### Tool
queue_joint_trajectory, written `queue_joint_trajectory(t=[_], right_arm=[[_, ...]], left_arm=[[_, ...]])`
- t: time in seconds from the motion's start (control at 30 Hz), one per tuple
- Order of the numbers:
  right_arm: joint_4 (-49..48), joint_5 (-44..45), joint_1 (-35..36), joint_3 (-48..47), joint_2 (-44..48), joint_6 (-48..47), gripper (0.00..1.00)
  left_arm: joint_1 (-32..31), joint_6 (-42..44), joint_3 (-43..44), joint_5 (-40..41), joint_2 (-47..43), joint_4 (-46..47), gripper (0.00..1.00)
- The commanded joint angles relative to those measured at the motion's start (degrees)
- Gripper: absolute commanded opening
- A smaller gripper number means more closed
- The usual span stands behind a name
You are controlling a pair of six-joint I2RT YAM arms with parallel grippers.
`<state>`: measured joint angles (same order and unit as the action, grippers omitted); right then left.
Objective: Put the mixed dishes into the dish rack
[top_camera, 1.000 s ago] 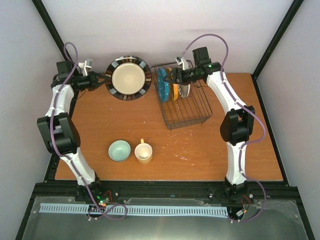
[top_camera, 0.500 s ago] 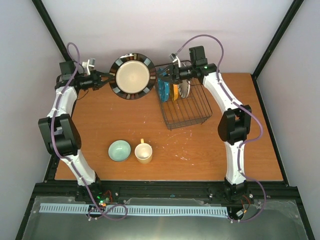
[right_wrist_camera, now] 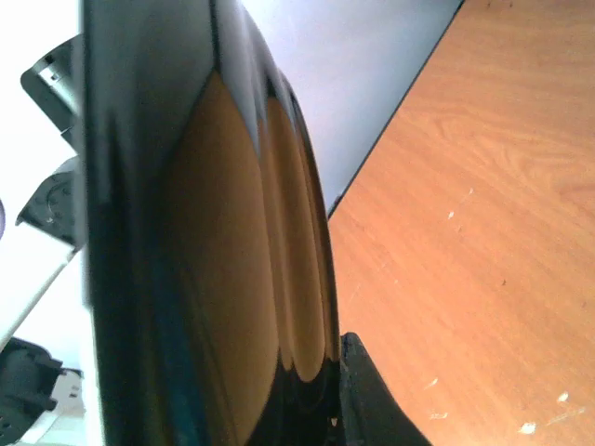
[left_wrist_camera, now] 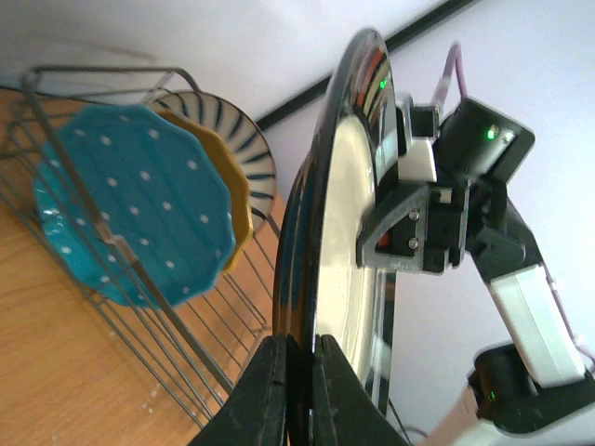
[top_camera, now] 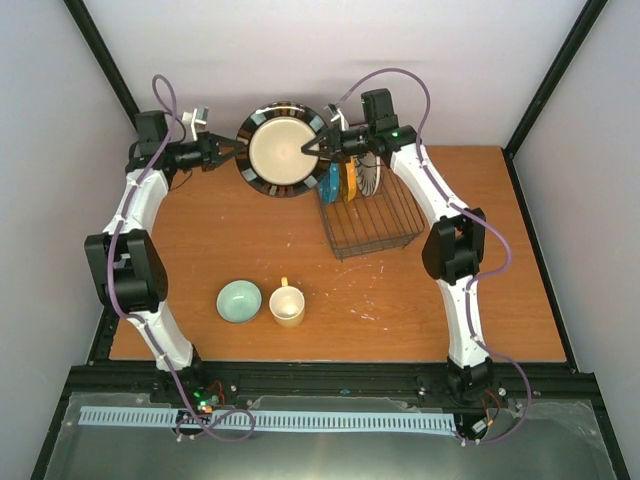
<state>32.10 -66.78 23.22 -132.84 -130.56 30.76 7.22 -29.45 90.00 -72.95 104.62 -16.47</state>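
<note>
The cream plate with a dark rim (top_camera: 285, 150) hangs face up in the air above the table's far side, just left of the dish rack (top_camera: 385, 232). My left gripper (top_camera: 237, 150) is shut on its left rim, both fingers pinching the edge (left_wrist_camera: 302, 372). My right gripper (top_camera: 320, 148) grips the opposite rim; in the right wrist view the plate's back (right_wrist_camera: 214, 260) fills much of the frame's left half and one finger (right_wrist_camera: 372, 409) presses against it. Teal dotted (top_camera: 327, 178), yellow-orange (top_camera: 348, 180) and striped (top_camera: 368, 180) plates stand upright in the rack. The mint-green bowl (top_camera: 240, 301) and cream-yellow mug (top_camera: 288, 306) sit on the table.
The rack's near half holds no dishes. The black frame posts and the pale back wall stand close behind both grippers. In the left wrist view the teal plate (left_wrist_camera: 130, 204) leans against the rack's wires (left_wrist_camera: 191, 339).
The left arm carried the plate to the right, toward the rack. The right gripper left the rack, moved left and closed on the plate's right rim.
</note>
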Motion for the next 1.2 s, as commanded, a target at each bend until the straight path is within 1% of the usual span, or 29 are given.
queue_joint_trajectory(t=[0.0, 0.03, 0.07, 0.1, 0.13, 0.17, 0.2, 0.23, 0.3, 0.33, 0.37, 0.4, 0.43, 0.47, 0.53, 0.57, 0.63, 0.73, 0.83, 0.93, 1.0, 1.1, 1.17], right_arm=[[-5.6, -3.68, 3.67, -1.13, 0.23, 0.73, 0.03], [-5.25, -2.56, 3.59, -0.91, 1.01, 0.24, 0.03], [-5.1, -1.16, 3.48, -0.74, 1.49, -0.08, 0.03], [-4.79, 0.14, 3.38, -0.68, 2.29, -0.24, 0.03], [-4.6, 1.52, 3.19, -0.55, 2.85, -0.27, 0.03], [-4.45, 2.57, 2.96, -0.34, 3.43, -0.21, 0.03], [-4.25, 3.63, 2.71, -0.34, 3.99, -0.14, 0.03], [-4.18, 5.01, 2.38, -0.28, 4.71, 0.16, 0.03], [-4.24, 7.5, 1.48, -0.33, 6.05, 1.01, 0.03], [-4.74, 8.7, 0.84, -0.1, 6.82, 1.76, 0.03], [-5.5, 9.04, -0.1, -0.07, 7.35, 2.94, 0.03], [-5.43, 9.94, -0.82, -0.52, 7.82, 3.73, 0.03], [-5.59, 10.75, -1.56, -0.98, 8.33, 4.34, 0.03], [-4.94, 11.93, -2.17, -1.81, 8.85, 4.3, 0.03], [-3.45, 14.62, -3.47, -3.74, 9.97, 3.69, 0.03], [-1.8, 17.1, -4.05, -5.13, 10.58, 3.27, 0.03], [1.87, 22.48, -5.37, -7.63, 12.25, -0.58, 0.03], [10.24, 37.95, -6.95, -11.88, 15.45, -8.34, 0.03], [13.99, 55.89, -7.36, -9.11, 20.97, -15.11, 0.03], [12.89, 70.97, -7.47, -0.76, 26.7, -16.9, 0.03], [10.92, 76.81, -7.5, 4.87, 29.78, -17.57, 0.03], [6.87, 82.54, -7.5, 13.71, 33.31, -18.26, 0.03], [5.19, 85.06, -7.49, 17.07, 34.56, -18.86, 0.03]], left_arm=[[-5.3, -3.54, 4.14, -4.15, -0.45, 4.42, 0.01], [-5.43, -3.44, 4.35, -3.86, -0.18, 4.1, 0.01], [-5.54, -3.18, 4.54, -3.29, -0.12, 3.64, 0.04], [-5.55, -2.78, 4.76, -2.71, -0.11, 3.04, 0.07], [-5.55, -2.09, 5.21, -2.19, 0.01, 2.06, 0.13], [-5.55, -1.04, 5.83, -1.35, 0.16, 0.63, 0.26], [-5.55, 0.18, 6.8, -0.2, 0.4, -1.28, 0.43], [-5.53, 1.66, 7.64, 0.82, 0.6, -4.12, 0.57], [-5.55, 4.56, 10.14, 3.49, 1.28, -8.88, 0.97], [-5.55, 6.23, 11.71, 5.47, 1.79, -11.9, 0.99], [-5.49, 7.7, 13.65, 7.8, 2.34, -14.8, 1.0], [-5.41, 8.65, 15.34, 12.96, 2.78, -17.71, 1.0], [-5.38, 9.57, 17.07, 16.46, 3.16, -19.88, 1.0], [-5.3, 10.17, 18.29, 20.03, 3.23, -21.23, 1.0], [-5.25, 9.96, 19.58, 29.68, 2.11, -22.36, 1.0], [-5.06, 9.42, 19.12, 34.16, 0.72, -21.44, 1.0], [-4.79, 7.81, 17.25, 44.02, -2.75, -19.13, 1.0], [-4.52, 6.56, 15.51, 57.16, -6.32, -18.29, 1.0], [-4.41, 8.28, 17.23, 62.08, -5.38, -21.62, 1.0], [-4.41, 9.71, 19.6, 63.05, -2.44, -25.91, 1.0], [-4.41, 9.75, 18.9, 63.52, -1.94, -26.48, 1.0], [-4.41, 9.19, 15.59, 63.97, -2.86, -25.02, 1.0], [-4.39, 9.16, 13.68, 63.94, -3.54, -24.35, 1.0]])
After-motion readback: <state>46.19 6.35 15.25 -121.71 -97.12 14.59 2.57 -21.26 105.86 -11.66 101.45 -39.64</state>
